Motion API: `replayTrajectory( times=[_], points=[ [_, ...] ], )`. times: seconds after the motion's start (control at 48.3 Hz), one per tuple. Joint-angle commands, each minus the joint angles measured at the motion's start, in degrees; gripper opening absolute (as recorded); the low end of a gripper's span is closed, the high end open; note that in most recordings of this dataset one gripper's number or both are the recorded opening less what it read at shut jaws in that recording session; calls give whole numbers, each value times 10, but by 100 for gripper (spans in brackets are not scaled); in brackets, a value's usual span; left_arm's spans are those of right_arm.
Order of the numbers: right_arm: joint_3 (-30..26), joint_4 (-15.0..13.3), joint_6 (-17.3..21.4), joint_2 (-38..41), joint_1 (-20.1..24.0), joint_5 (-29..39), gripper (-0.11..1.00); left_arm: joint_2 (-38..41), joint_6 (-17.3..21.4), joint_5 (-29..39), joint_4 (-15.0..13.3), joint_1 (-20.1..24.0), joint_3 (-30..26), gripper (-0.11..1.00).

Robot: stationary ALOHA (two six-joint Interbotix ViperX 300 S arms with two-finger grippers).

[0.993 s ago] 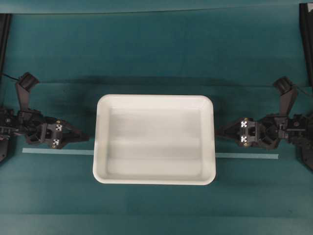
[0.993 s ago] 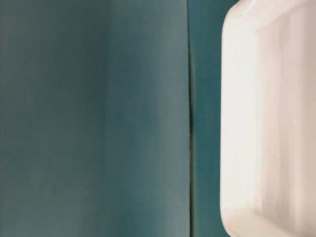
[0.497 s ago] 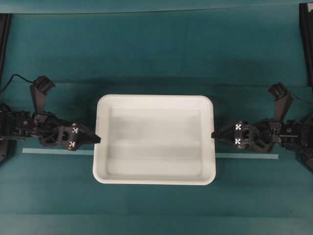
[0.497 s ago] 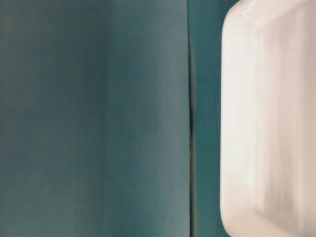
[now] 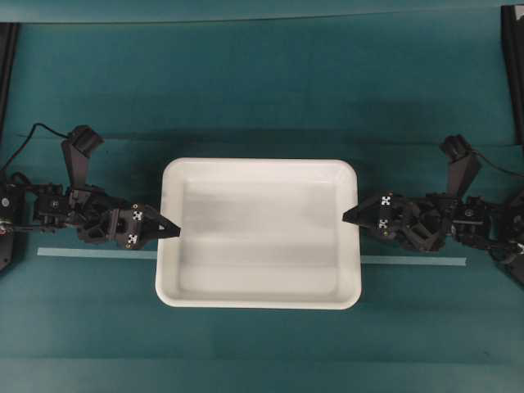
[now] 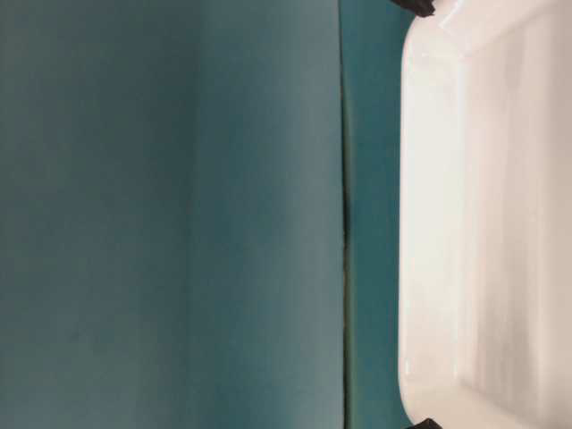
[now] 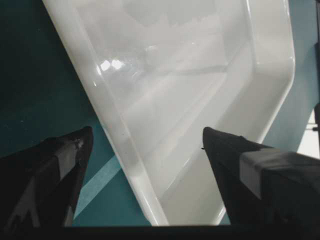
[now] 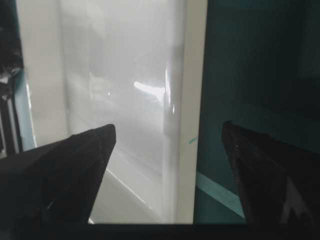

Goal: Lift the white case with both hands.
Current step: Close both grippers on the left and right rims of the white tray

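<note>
I see one white case (image 5: 258, 233) at the centre of the teal table (image 5: 262, 90): glossy, shallow, rounded corners, raised rim, sitting flat; two grippers; the left gripper (image 5: 169, 230) at nine o'clock, jaws wide, straddles the rim, one finger (image 7: 260, 175) over the inside and the other finger (image 7: 55, 170) outside; the right gripper (image 5: 350, 216) at three o'clock, equally wide, straddles its rim too; one pale tape strip (image 5: 413, 261) runs under the case; open cloth at twelve and six.
</note>
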Motion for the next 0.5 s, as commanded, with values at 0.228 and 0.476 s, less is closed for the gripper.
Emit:
replayTrajectory(
  times=[0.228, 0.476],
  points=[
    [-26, -2, 3, 22, -1, 33, 89, 10, 3, -6, 1, 0, -3, 94],
    [-37, 1, 16, 23, -6, 70, 79, 8, 2, -2, 2, 1, 0, 90]
  ],
)
